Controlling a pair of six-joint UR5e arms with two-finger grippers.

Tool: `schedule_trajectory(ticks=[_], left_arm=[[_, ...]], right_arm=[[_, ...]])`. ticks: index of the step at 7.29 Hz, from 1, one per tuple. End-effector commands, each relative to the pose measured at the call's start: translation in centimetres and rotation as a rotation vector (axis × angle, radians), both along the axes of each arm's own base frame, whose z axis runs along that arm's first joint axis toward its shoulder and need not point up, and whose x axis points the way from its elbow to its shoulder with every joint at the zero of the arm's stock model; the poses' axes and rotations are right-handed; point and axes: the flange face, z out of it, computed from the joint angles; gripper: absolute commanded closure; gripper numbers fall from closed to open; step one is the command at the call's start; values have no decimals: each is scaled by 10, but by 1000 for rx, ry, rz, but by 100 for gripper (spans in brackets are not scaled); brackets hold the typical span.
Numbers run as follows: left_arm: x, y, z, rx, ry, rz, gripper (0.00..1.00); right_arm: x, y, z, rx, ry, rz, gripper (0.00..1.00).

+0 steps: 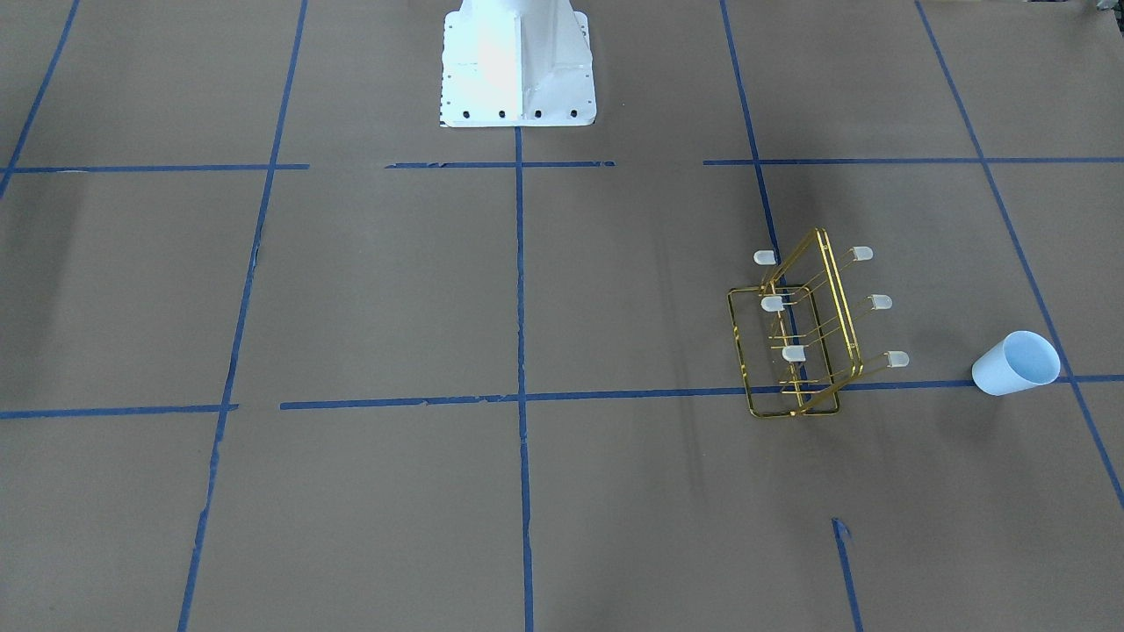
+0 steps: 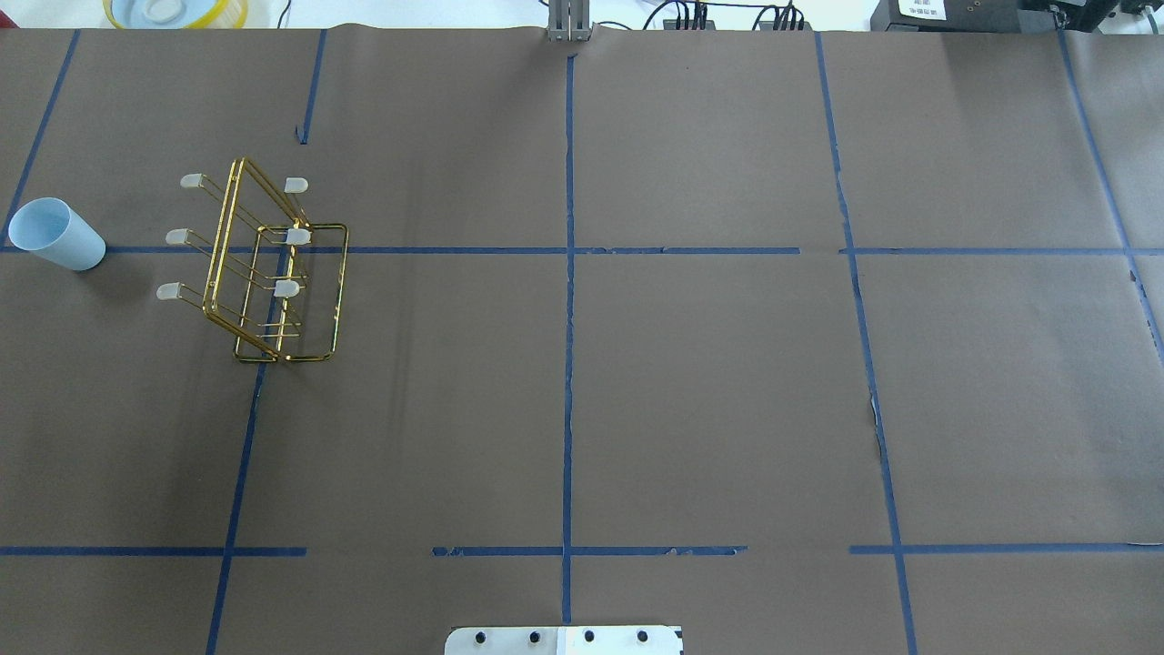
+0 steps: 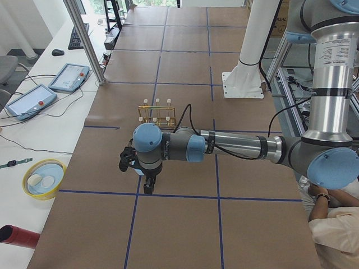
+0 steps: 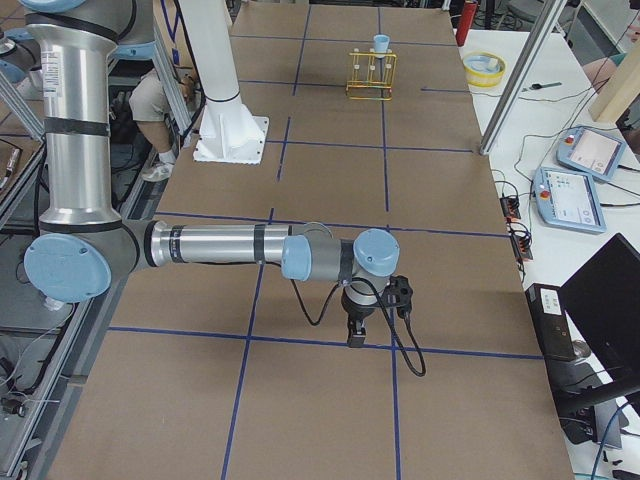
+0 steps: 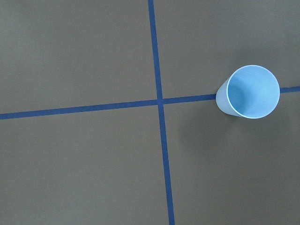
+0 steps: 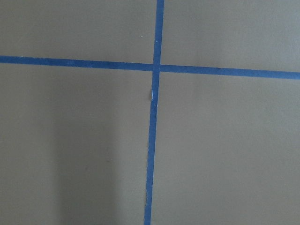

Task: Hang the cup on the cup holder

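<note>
The cup (image 1: 1016,362) is a pale blue tumbler that stands upright, mouth up, on the brown table. It also shows in the overhead view (image 2: 56,235), the left wrist view (image 5: 248,92) and the exterior right view (image 4: 381,43). The cup holder (image 1: 839,298) is a gold wire rack with white-capped prongs, standing empty beside the cup (image 2: 344,282) (image 3: 157,109) (image 4: 371,72). My left gripper (image 3: 147,188) hovers above the table near the cup. My right gripper (image 4: 357,335) hovers above the table, well away from the cup. I cannot tell whether either is open or shut.
The white robot base (image 1: 518,61) stands at the table's edge. A yellow bowl (image 3: 44,179), a red cylinder (image 3: 17,235) and two teach pendants (image 3: 70,77) lie on the white side bench. A person (image 3: 336,224) sits by the left arm's base.
</note>
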Motion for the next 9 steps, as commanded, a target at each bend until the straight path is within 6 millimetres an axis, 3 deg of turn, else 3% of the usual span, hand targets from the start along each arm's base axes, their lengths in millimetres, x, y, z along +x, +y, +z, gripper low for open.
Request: schedule_trajectory(ticks=[1,3,5,7,8,9], left_arm=[[1,-7,-3,10,1,3,0],[13,-19,-4,98,-5,30,0],[11,-19,-10,189,-48,26,0],[12,-18,-2,292,-47,21,0],[18,-24,-9,342,-65,-17,0],[26,-27,5,345,-62,-80,0]], right_arm=[[0,0,0,0,0,0,0],[0,0,0,0,0,0,0],[0,0,0,0,0,0,0],[0,0,0,0,0,0,0],[0,0,0,0,0,0,0],[0,1,1,-1,0,0,0]])
